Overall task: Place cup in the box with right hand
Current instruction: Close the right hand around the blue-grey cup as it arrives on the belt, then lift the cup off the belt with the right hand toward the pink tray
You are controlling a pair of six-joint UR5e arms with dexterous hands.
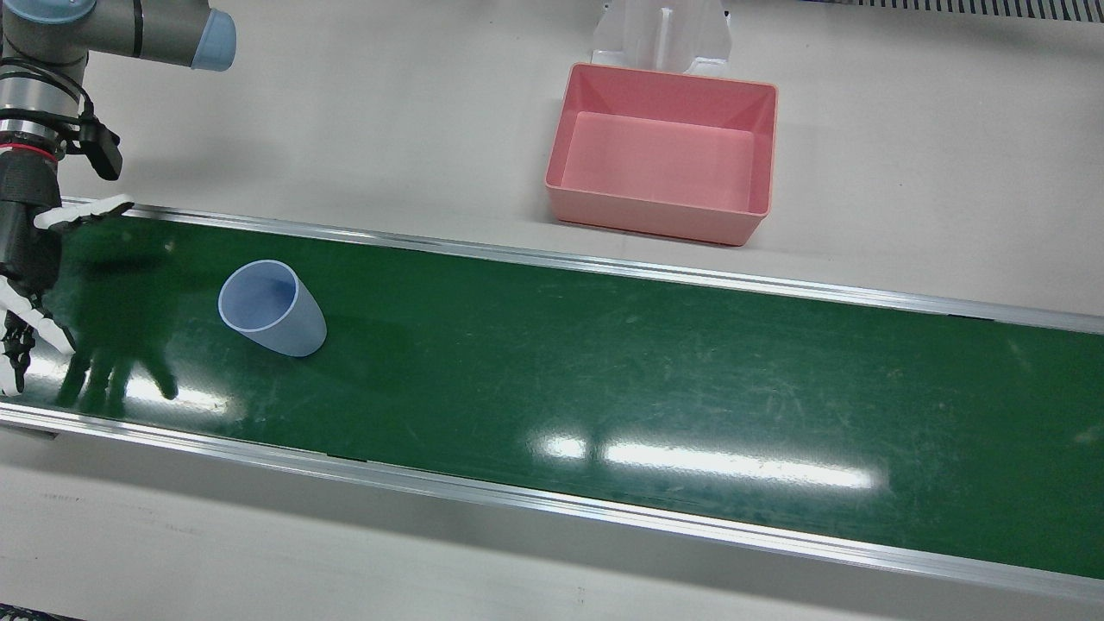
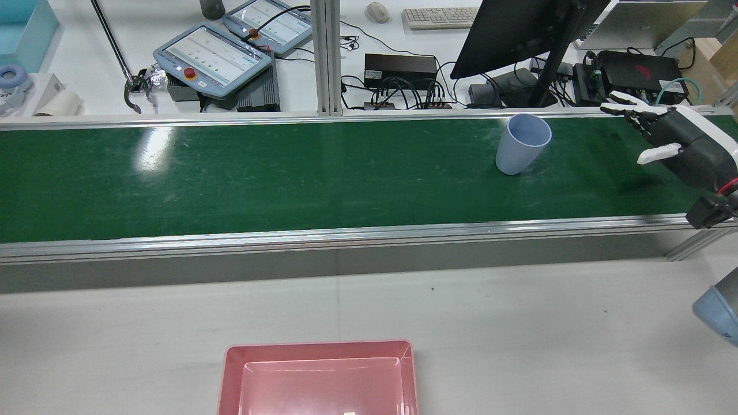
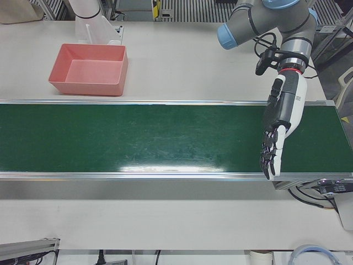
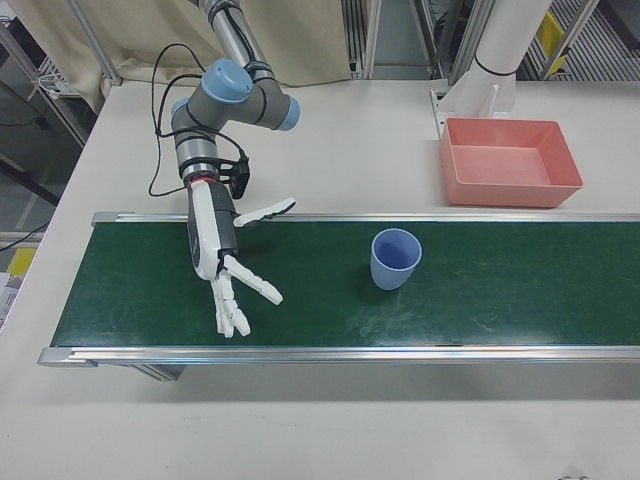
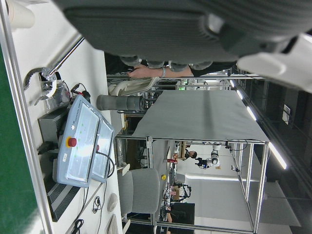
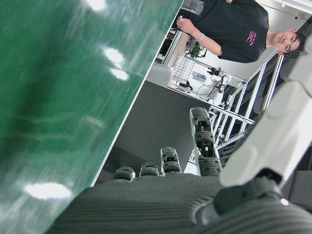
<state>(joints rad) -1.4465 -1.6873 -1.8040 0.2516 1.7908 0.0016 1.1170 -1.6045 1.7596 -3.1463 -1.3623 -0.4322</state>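
The right hand (image 4: 228, 268) hangs over the green belt (image 4: 500, 290) with its fingers (image 4: 247, 290) spread, holding nothing. In the right-front view the blue cup (image 4: 395, 258) stands upright on the belt at the hand's 3 o'clock, well apart from it. The pink box (image 4: 510, 162) sits on the table beyond the belt, at the cup's 2 o'clock. The left hand (image 3: 279, 128) is likewise released, fingers extended.

We look along the palm of our right hand (image 6: 195, 195), its fingers (image 6: 201, 134) spread apart and holding nothing. The green belt (image 6: 63, 83) fills the view beside the hand. Beyond the belt's edge stands a person in a black shirt (image 6: 234, 29).
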